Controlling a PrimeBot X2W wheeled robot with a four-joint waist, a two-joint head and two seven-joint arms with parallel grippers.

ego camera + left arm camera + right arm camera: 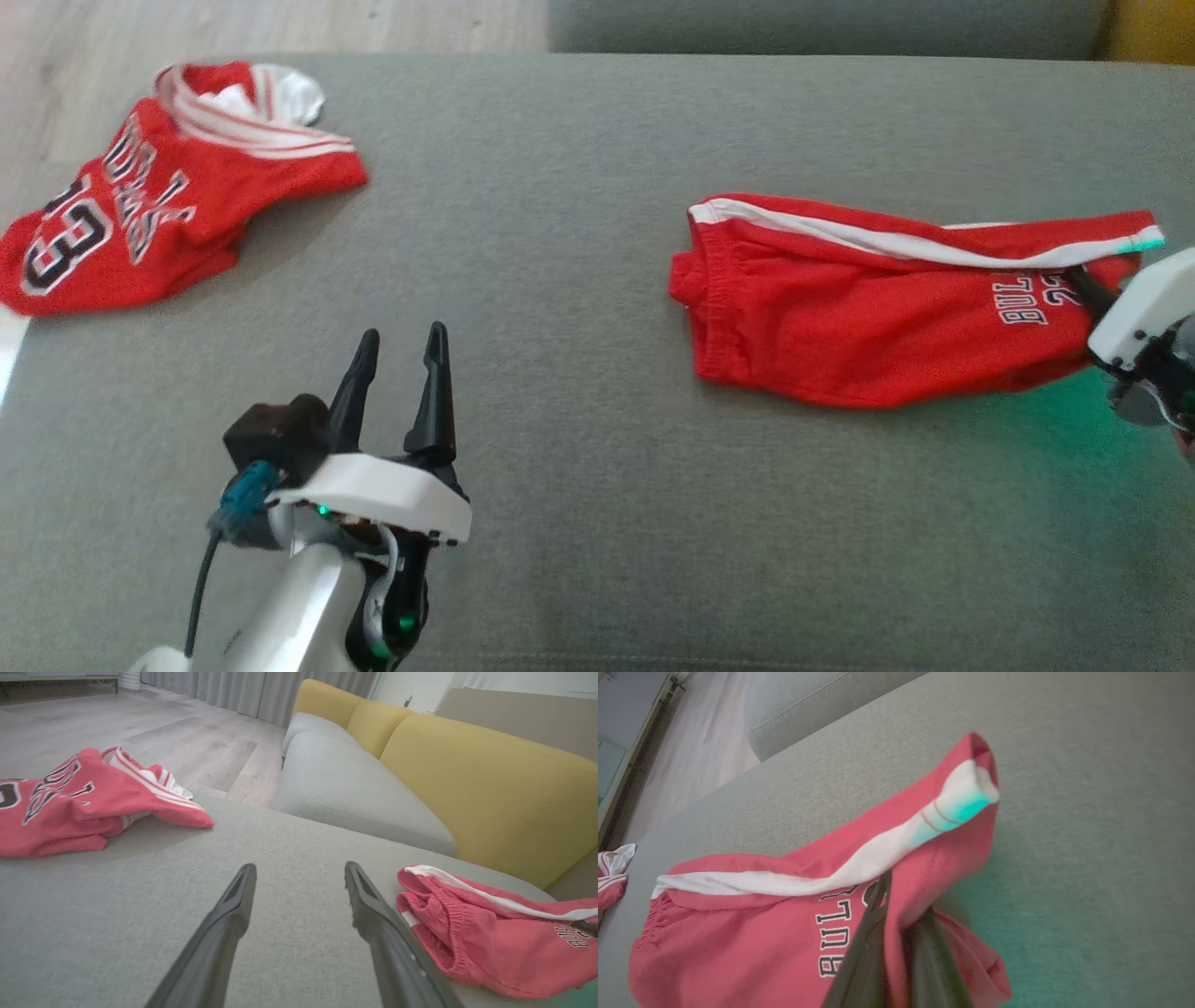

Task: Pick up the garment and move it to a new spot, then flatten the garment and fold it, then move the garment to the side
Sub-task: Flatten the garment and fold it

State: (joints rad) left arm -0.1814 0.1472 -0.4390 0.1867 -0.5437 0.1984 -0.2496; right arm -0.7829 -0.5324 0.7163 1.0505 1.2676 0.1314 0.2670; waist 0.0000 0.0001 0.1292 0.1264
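Right gripper (1083, 282) clamped on red shorts (840, 317) printed "BULL" | left gripper (402, 336) apart | jersey (140, 215) "33"

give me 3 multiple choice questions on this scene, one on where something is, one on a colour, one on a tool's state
1. Where in the head view is the red jersey?
A. far left
B. centre
C. near right

2. What colour is the stripe along the red shorts?
A. black
B. white
C. yellow

3. What is the right tool doing?
A. open, holding nothing
B. shut on the jersey
C. shut on the shorts' leg end

Answers:
1 A: it lies at the far left corner of the grey surface.
2 B: a white band runs along their upper edge.
3 C: it pinches the cloth beside the lettering.
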